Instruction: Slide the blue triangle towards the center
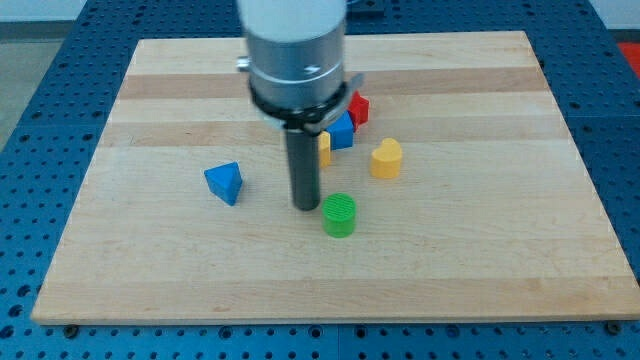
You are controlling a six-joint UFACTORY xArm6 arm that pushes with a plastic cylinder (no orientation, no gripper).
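Presently, my tip (305, 207) rests on the wooden board (500, 270) near its middle, bare and touching no block; it is a plain rod with nothing to open or close. The blue triangle (225, 183) lies apart to the tip's left in the view, with bare board between them and open board on its left and bottom sides, well clear of every edge. A green cylinder (340, 215) sits just beside the tip, to its lower right. A yellow heart-shaped block (386, 158) stands further right. Behind the rod cluster a blue cube (342, 131), a red block (359, 107) and a partly hidden yellow block (325, 148).
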